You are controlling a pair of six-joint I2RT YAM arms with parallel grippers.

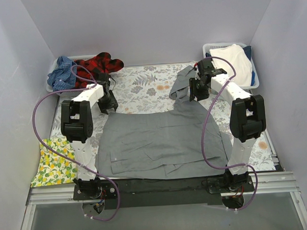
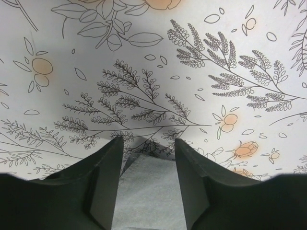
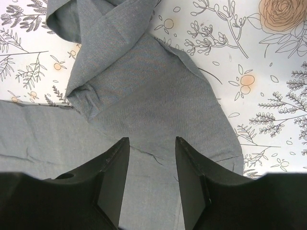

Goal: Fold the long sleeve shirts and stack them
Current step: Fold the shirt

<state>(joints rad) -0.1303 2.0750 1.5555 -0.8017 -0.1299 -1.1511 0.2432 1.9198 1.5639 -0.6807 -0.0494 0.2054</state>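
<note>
A large plain grey shirt (image 1: 159, 140) lies spread flat across the near half of the table, one sleeve (image 1: 182, 80) bunched toward the back right. My left gripper (image 1: 108, 104) is at the shirt's back left corner. In the left wrist view its jaws (image 2: 147, 143) stand apart on either side of that grey corner (image 2: 148, 191), not pinching it. My right gripper (image 1: 197, 90) hovers over the shoulder seam where the sleeve (image 3: 144, 86) begins; its jaws (image 3: 152, 143) are open with cloth below them. A red-black plaid shirt (image 1: 98, 64) and a blue checked shirt (image 1: 60, 74) are heaped at the back left.
A white basket (image 1: 227, 44) at the back right holds white cloth (image 1: 232, 60). A yellow lemon-print cloth (image 1: 56, 162) hangs at the table's near left edge. The fern-print cover (image 1: 142, 82) shows between the grippers. Purple cables loop from both arms.
</note>
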